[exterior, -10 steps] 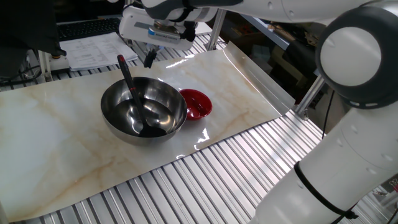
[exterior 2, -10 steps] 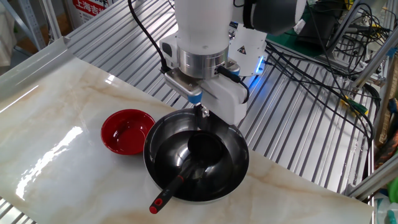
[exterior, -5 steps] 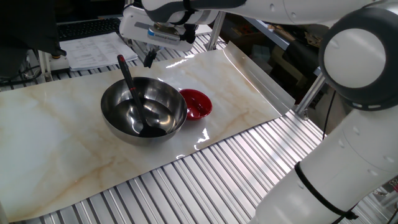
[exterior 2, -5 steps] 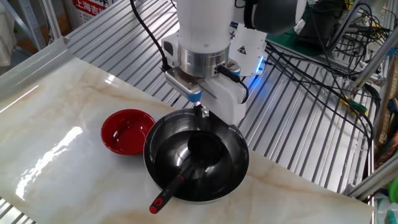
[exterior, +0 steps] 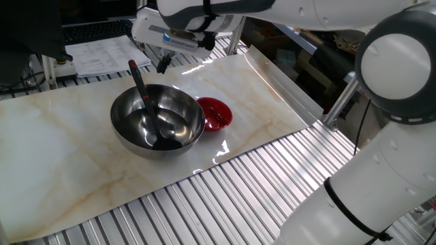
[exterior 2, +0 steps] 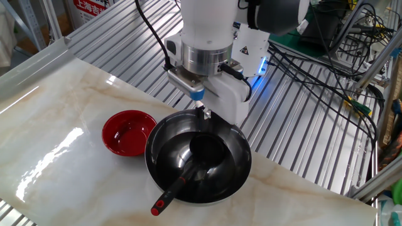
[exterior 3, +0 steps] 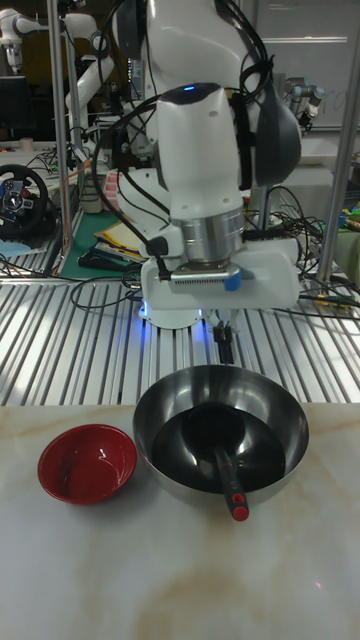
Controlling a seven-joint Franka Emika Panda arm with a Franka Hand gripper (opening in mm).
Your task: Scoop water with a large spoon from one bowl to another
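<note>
Resting inside the steel bowl (exterior: 158,126), the ladle (exterior: 146,107) lay with its scoop on the bowl's floor and its handle leaning out over the rim toward eleven o'clock in one fixed view, the red mark showing near the tip. The red bowl (exterior: 214,113) sat just beside the steel one at its three o'clock, their rims close or touching; I could not tell which. The gripper (exterior: 163,65) hung above the table (exterior: 61,153) past the bowl's far rim, only a dark finger showing under the white hand, so whether the jaws were apart or together could not be told. Water was not discernible here beyond reflections.

Seen from the other fixed view, the steel bowl (exterior 2: 198,166) looked dark inside, the scoop blending into the reflections. The ladle's handle (exterior 2: 173,190) pointed to seven o'clock, ending over the rim. The gripper (exterior 2: 202,113) was mostly hidden behind the wrist flange, a short dark tip just above the bowl's twelve o'clock rim. The red bowl (exterior 2: 129,132) lay at the steel bowl's ten o'clock, with faint glints inside.

From the tall fixed view, the gripper (exterior 3: 226,343) hung at twelve o'clock above the steel bowl (exterior 3: 221,432), apart from the ladle (exterior 3: 226,468); its fingers overlapped. The red bowl (exterior 3: 87,464) sat at nine o'clock.
</note>
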